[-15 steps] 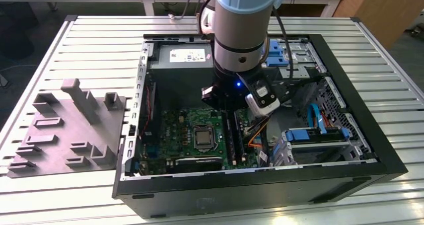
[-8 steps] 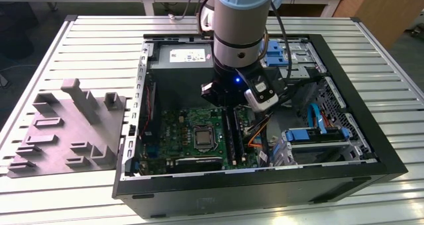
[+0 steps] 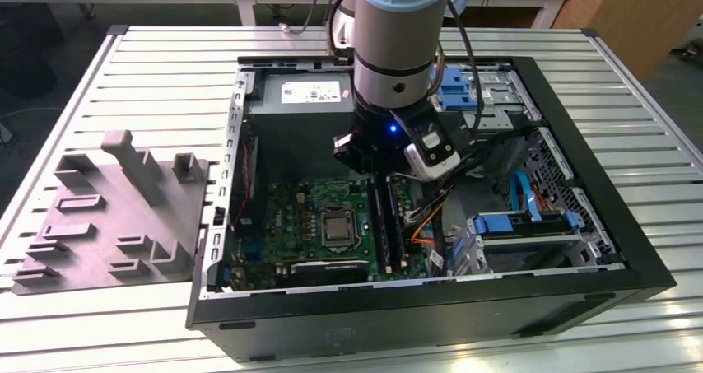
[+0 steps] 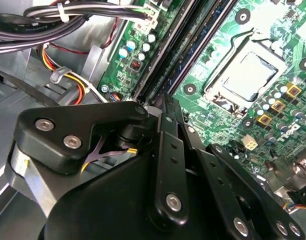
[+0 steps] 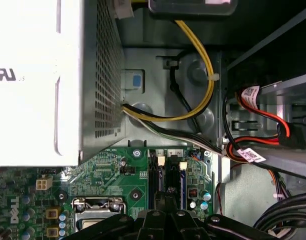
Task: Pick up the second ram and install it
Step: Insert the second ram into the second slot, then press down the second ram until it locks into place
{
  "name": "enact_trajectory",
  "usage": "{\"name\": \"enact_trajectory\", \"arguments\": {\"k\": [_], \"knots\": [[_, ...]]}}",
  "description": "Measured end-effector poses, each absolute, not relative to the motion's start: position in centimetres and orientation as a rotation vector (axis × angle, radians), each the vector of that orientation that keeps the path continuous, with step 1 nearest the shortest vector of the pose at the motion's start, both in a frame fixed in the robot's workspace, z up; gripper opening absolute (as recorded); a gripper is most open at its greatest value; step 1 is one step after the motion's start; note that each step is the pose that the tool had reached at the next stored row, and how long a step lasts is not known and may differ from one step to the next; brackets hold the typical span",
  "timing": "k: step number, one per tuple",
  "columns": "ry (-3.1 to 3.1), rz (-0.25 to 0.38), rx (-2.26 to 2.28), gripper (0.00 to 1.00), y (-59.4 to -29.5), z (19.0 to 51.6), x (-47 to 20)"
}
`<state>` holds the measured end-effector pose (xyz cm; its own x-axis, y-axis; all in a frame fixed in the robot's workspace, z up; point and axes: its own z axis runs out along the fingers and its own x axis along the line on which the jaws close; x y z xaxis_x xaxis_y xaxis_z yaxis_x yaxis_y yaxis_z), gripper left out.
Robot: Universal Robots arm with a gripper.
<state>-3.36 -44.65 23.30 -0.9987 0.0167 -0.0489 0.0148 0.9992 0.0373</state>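
Observation:
Inside the open computer case (image 3: 615, 249) my gripper (image 3: 379, 174) reaches down to the far end of the black memory slots (image 3: 384, 225) on the green motherboard (image 3: 296, 216). Its fingers look shut, pressed together over the slot row in both wrist views, and the gripper (image 4: 160, 102) (image 5: 166, 202) tip stands right at the slots' end. A thin blue-green strip, the second ram (image 4: 198, 40) (image 5: 183, 182), runs along the slot row, set down between the black slot walls. Whether the tip touches it is hidden by my own linkage.
The processor socket (image 4: 250, 75) lies beside the slots. The power supply box (image 5: 33, 85) and bundled cables (image 5: 193, 100) crowd the slots' far end. Blue drive brackets (image 3: 528, 225) sit toward the exterior view's right. A grey moulded holder (image 3: 110, 216) rests on the slatted table (image 3: 165, 68) outside the case.

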Motion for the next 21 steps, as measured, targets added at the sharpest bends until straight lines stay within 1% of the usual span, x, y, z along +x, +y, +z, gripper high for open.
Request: {"name": "enact_trajectory", "arguments": {"k": [5,21], "knots": [[3.092,0.056,0.025,0.1,-44.6,24.4,-3.4],[3.092,0.056,0.025,0.1,-44.6,24.5,-3.4]]}}
